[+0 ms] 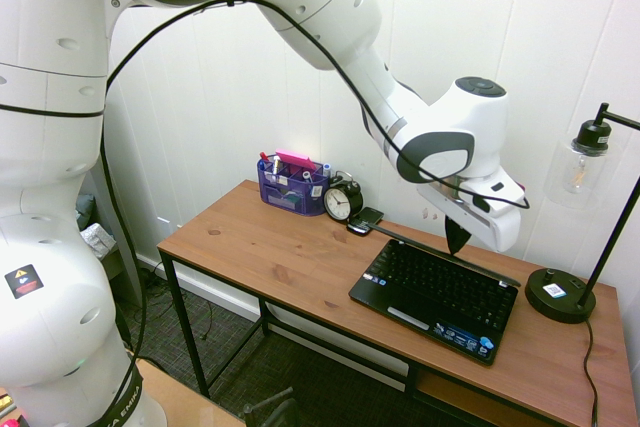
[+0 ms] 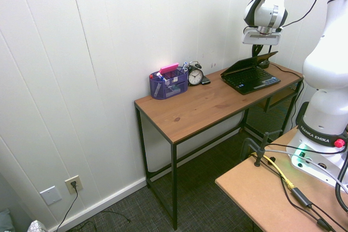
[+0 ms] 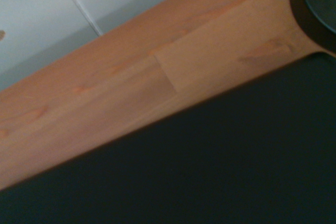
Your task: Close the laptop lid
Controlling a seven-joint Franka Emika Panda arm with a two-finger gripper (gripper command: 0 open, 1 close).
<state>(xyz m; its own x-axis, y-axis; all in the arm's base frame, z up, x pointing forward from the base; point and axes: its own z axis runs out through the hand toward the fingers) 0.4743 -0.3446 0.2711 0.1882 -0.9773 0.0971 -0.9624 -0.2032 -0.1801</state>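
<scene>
Thin black laptop lid [image 2: 251,62] — partly lowered, tilted low over its keyboard.

Counts, on one wooden desk [image 1: 270,247]: one small black laptop [image 1: 435,292], its one lid [image 2: 251,62] part-lowered. One twin-bell alarm clock [image 1: 342,201]. One small black phone [image 1: 365,219] beside the clock. One purple mesh organizer [image 1: 290,188], holding several pens, number unclear. One black desk lamp [image 1: 562,292] with one glass-shaded bulb [image 1: 578,169]. One robot arm, one gripper [image 1: 457,238].
</scene>
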